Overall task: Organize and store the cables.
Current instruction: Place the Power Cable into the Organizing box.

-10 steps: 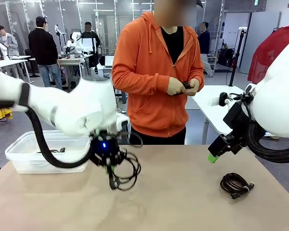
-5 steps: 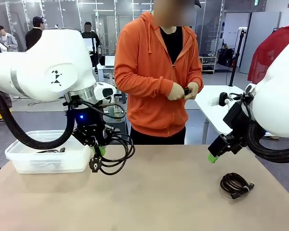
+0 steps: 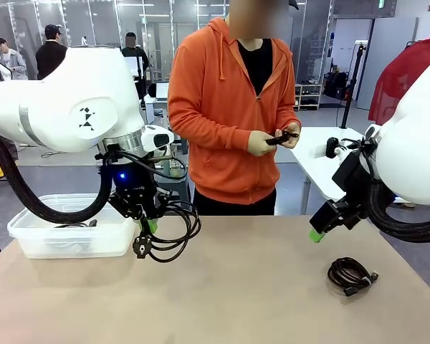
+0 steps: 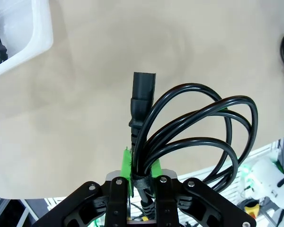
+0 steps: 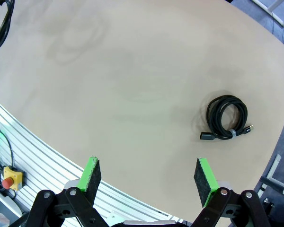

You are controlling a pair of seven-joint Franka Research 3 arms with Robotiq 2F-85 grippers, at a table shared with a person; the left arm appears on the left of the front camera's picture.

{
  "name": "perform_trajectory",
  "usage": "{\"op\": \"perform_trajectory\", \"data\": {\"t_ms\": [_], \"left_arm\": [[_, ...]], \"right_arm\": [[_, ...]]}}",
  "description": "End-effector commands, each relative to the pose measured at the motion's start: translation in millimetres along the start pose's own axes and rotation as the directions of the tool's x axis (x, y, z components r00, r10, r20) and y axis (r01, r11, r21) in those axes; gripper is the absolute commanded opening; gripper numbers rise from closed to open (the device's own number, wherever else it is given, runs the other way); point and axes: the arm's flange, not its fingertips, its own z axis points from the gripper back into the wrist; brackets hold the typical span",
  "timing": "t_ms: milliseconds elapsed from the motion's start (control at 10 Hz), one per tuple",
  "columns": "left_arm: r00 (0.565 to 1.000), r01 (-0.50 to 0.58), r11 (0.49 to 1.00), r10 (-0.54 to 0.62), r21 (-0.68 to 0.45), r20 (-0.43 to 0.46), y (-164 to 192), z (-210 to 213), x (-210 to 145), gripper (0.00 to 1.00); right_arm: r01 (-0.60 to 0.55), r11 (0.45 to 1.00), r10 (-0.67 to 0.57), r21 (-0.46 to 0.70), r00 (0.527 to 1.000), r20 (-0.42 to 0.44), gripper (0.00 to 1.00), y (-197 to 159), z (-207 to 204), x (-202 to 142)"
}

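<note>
Front view: left of centre, my left pincer (image 3: 149, 226) clamps the looped cable (image 3: 176, 231) beside the bin (image 3: 29, 241), and my right pincer (image 3: 316, 235) hangs up-left of the coiled cable (image 3: 351, 274) at lower right. Left wrist view: the looped cable (image 4: 199, 127) rises from my clamped left pincer (image 4: 141, 163) at bottom centre. Right wrist view: my right pincer (image 5: 149, 177) gapes wide along the bottom, with the coiled cable (image 5: 226, 117) right of centre above it.

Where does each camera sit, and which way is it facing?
Front: between the arms, facing the person across the table; both grippers show.
Left wrist: on the left arm, looking down at the table; left gripper shut on a cable.
Right wrist: on the right arm, also looking down; right gripper open.
Shared: front and right wrist show the lying coil.
</note>
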Motion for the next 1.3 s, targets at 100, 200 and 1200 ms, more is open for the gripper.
{"op": "perform_trajectory", "data": {"t_ms": [100,200,1200], "left_arm": [[0.999,-0.027,1.000,0.027,-0.006,-0.020,17.7,9.8,10.0,0.17],[0.999,0.010,0.999,-0.012,-0.044,-0.033,50.0,25.5,17.2,0.17],[0.993,-0.116,0.982,0.112,0.148,0.039,278.4,-23.3,138.0,0.17]], "right_arm": [[0.008,1.000,-0.008,-0.006,1.000,-0.005,1.00,-0.9,-0.2,-1.4],[0.008,1.000,-0.008,-0.006,1.000,-0.005,1.00,-0.9,-0.2,-1.4],[0.008,1.000,-0.008,-0.006,1.000,-0.005,1.00,-0.9,-0.2,-1.4]]}}
